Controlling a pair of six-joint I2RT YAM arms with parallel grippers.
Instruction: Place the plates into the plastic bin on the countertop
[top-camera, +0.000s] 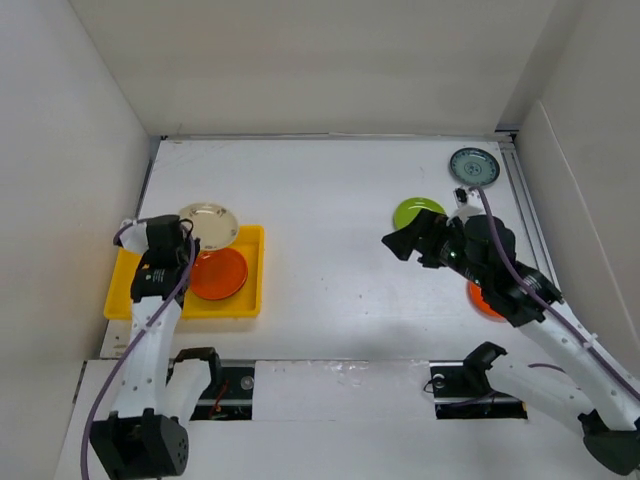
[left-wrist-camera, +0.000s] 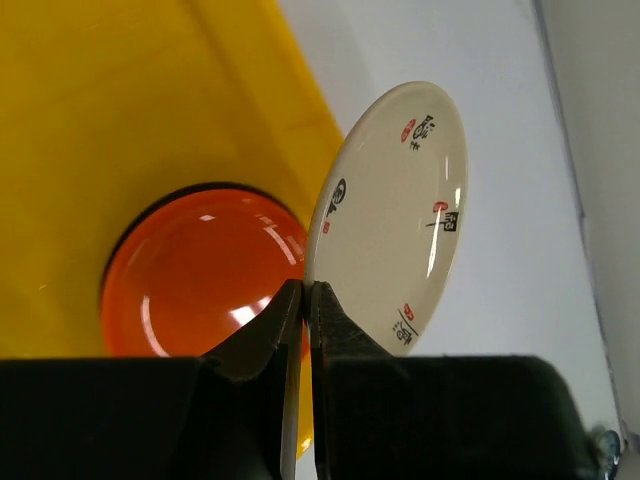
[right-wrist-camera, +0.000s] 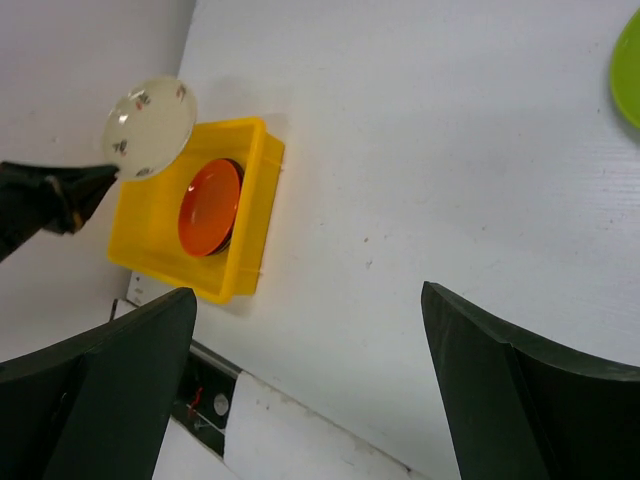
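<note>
My left gripper (top-camera: 186, 236) is shut on the rim of a beige plate (top-camera: 208, 225) with red and black marks. It holds the plate tilted over the far edge of the yellow bin (top-camera: 130, 292). In the left wrist view the gripper (left-wrist-camera: 308, 294) pinches the beige plate (left-wrist-camera: 395, 215) on edge above the bin (left-wrist-camera: 110, 110). An orange plate (top-camera: 218, 273) lies in the bin, with a dark rim showing under it (left-wrist-camera: 195, 270). My right gripper (top-camera: 400, 243) is open and empty above the white countertop (top-camera: 330, 200), near a lime green plate (top-camera: 418, 211). The brown-gold plates are out of view.
A grey-teal plate (top-camera: 474, 166) lies at the far right corner. Another orange plate (top-camera: 484, 301) lies partly under my right arm. The right wrist view shows the bin (right-wrist-camera: 245, 200), the held beige plate (right-wrist-camera: 150, 125) and the green plate's edge (right-wrist-camera: 630, 70). White walls enclose the countertop.
</note>
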